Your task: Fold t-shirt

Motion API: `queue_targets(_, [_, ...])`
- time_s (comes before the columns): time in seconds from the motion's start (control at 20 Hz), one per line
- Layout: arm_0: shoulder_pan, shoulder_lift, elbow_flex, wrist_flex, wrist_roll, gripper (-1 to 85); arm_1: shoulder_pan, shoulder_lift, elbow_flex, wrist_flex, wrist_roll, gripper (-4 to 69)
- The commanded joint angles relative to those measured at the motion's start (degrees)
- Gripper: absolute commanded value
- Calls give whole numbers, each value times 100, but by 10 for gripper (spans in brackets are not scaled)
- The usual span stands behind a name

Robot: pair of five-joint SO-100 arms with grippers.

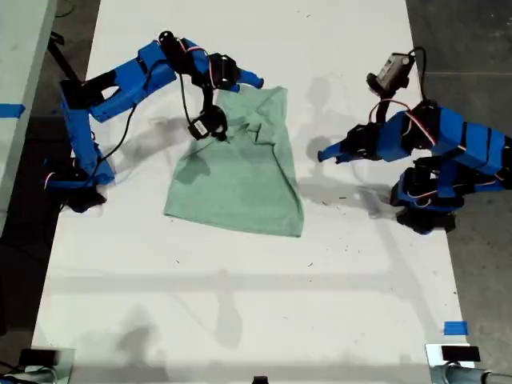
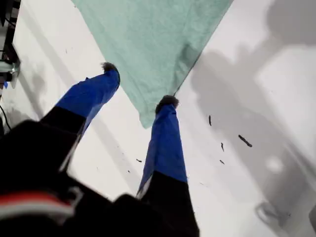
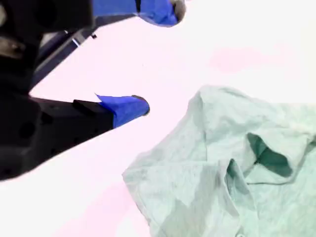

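Both grippers are empty, jaws spread. The t-shirt (image 1: 240, 172) lies partly folded mid-surface. My first gripper (image 2: 138, 84) straddles a hem corner; pinch that corner only. My second gripper (image 3: 158, 59) hovers beside the bunched collar end; grip one layer before lifting.

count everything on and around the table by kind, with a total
mint-green t-shirt: 1
blue robot arms: 2
blue tape pieces: 2
total: 5
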Motion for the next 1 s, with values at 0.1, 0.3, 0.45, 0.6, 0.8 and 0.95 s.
queue_targets(0.1, [729, 1811, 404, 1151, 79, 302, -527, 105, 88, -334, -70, 182])
queue_targets(0.3, [1758, 2804, 1591, 2092, -343, 302, -1151, -255, 290, -378, -18, 206])
queue_targets(0.45, [2558, 3419, 2610, 2127, -817, 300, -1494, -888, 343, -448, 105, 300])
queue_targets(0.6, [3085, 3577, 3146, 2197, -1178, 298, -1538, -1582, 97, -527, 35, 331])
queue_targets(0.8, [3560, 3542, 3226, 2347, -1617, 297, -1547, -2197, -396, -413, -18, 340])
queue_targets(0.95, [3718, 3472, 3234, 2320, -1784, 297, -1564, -2804, -598, -633, 18, 342])
